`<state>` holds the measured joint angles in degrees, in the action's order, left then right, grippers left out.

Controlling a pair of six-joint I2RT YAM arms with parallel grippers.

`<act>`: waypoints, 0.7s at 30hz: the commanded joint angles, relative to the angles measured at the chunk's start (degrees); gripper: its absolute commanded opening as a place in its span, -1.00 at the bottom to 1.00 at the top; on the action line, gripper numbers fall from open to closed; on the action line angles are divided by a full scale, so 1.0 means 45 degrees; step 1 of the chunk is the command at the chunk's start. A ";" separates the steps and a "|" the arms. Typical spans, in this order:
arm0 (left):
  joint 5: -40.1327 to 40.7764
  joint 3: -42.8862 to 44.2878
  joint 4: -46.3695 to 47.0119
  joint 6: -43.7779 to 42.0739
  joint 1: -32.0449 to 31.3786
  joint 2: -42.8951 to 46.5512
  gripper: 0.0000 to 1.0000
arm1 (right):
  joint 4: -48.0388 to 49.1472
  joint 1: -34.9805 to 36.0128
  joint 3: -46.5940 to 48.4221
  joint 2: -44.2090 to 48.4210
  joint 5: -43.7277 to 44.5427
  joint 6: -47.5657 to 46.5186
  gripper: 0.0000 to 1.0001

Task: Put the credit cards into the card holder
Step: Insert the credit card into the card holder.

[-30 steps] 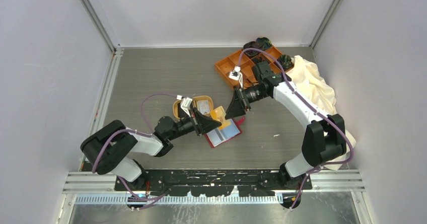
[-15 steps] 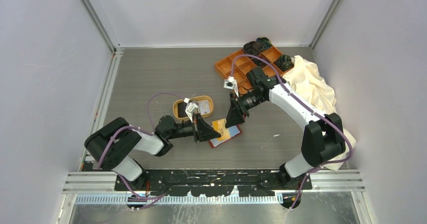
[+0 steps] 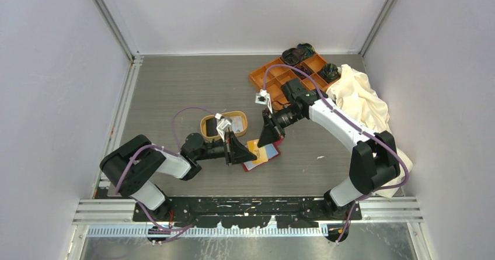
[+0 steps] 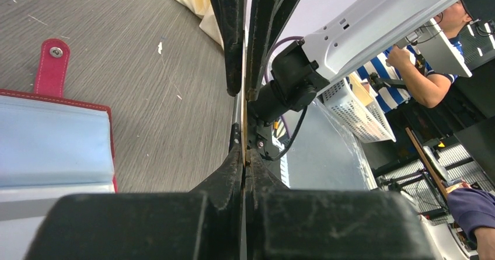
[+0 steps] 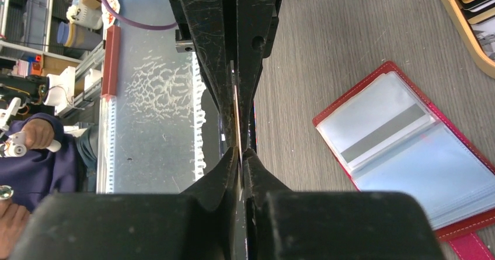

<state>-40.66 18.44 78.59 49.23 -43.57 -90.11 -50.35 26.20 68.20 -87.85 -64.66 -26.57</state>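
A tan-gold credit card [image 3: 254, 147] is held nearly flat well above the open red card holder [image 3: 267, 154], whose blue lining faces up. My left gripper [image 3: 245, 153] is shut on the card's left end and my right gripper [image 3: 265, 138] on its right end. In the left wrist view the card [image 4: 243, 105] is a thin line between my gripper [image 4: 244, 155] and the right one's fingers [image 4: 233, 32]; the holder [image 4: 52, 137] lies to the left. In the right wrist view my gripper [image 5: 240, 155] pinches the card [image 5: 238, 125]; the holder [image 5: 403, 149] lies to the right.
The oval tan dish [image 3: 204, 127] with more cards stands behind the left gripper; it also shows in the right wrist view [image 5: 461, 20]. An orange compartment tray [image 3: 274, 79] and a crumpled cream cloth [image 3: 362, 99] sit at the back right.
The right gripper has moved slightly nearer. The left gripper has shifted slightly nearer. The card stays between them over the holder.
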 commanded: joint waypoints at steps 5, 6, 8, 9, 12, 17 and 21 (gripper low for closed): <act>0.0112 0.0196 0.0090 -0.0267 0.0049 0.0311 -0.99 | -0.1556 0.0055 0.1003 0.0003 -0.0387 -0.1068 -0.98; 0.0292 0.0156 -0.0060 -0.0258 0.0053 0.0418 -0.89 | -0.1723 0.0045 0.1114 -0.0031 -0.0263 -0.1154 -0.98; 0.0905 -0.0050 -0.0587 -0.0221 0.0054 0.0839 -0.52 | -0.1771 -0.0067 0.1143 -0.0061 -0.0072 -0.1035 -0.98; 0.1380 -0.0256 -0.0967 -0.0216 0.0051 0.1229 -0.30 | -0.1618 -0.0239 0.1002 -0.0086 -0.0092 -0.0838 -0.98; 0.3193 -0.0948 -0.3722 -0.0584 0.0037 0.3532 0.02 | 0.0338 -0.1008 -0.0033 -0.0045 0.0064 0.1314 -0.98; 0.7479 -0.0775 -1.2677 -0.1713 -0.0606 0.8733 0.37 | 0.3507 -0.1512 -0.1490 -0.0017 0.1817 0.4161 -0.98; 0.9543 -0.1389 -1.4909 -0.0414 -0.0872 1.1498 0.35 | 0.4405 -0.1481 -0.1864 -0.0556 0.2488 0.4729 -0.98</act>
<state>-12.19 13.69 30.83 44.64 -46.52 -46.00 -39.35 19.00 60.20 -89.08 -57.47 -11.70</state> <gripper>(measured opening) 0.691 0.042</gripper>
